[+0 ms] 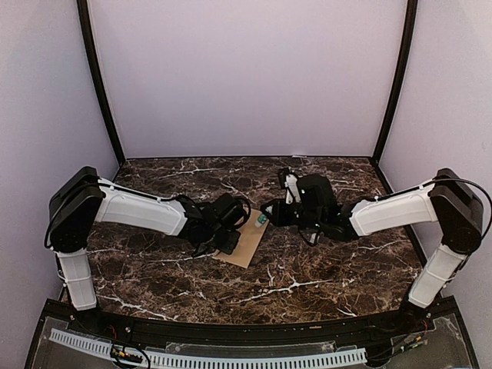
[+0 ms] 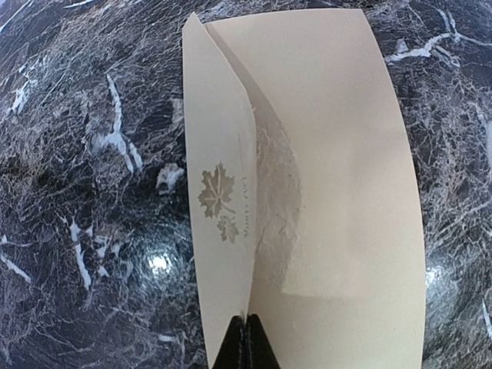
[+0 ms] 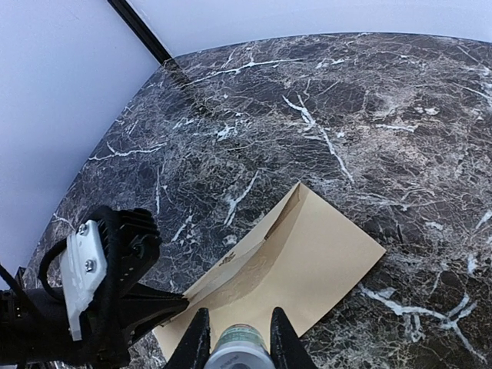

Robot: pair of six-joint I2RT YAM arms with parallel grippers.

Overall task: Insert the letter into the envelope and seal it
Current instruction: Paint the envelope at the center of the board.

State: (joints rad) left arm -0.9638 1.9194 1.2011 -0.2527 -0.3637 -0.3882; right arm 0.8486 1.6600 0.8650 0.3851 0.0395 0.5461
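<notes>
From above, your left claw (image 1: 231,244) sits low at the near-left end of the envelope (image 1: 250,247). The envelope lies flat on the dark marbled counter (image 1: 307,277), about midway between the two arms. Your right claw (image 1: 263,217) hangs just beyond the envelope's far corner, with a small tube (image 1: 262,221) showing green at its tip.

In the left wrist view, your left claw (image 2: 246,346) is clenched, its two black fingers pressed together on the near edge of the flap (image 2: 223,154). The flap stands lifted off the envelope (image 2: 346,192) and leans right, with a faint leaf print (image 2: 217,192) on its face. You cannot tell from here whether anything lies in the pocket. The counter (image 2: 92,154) shows on both sides.

In the right wrist view, your right claw (image 3: 238,338) is grasping the tube (image 3: 240,346), one finger on each side of its white and green cap. Below it the envelope (image 3: 307,261) rests on the counter (image 3: 346,100) with its flap raised on the left. The left claw (image 3: 173,307) reaches in from the lower left and meets that flap's near corner.
</notes>
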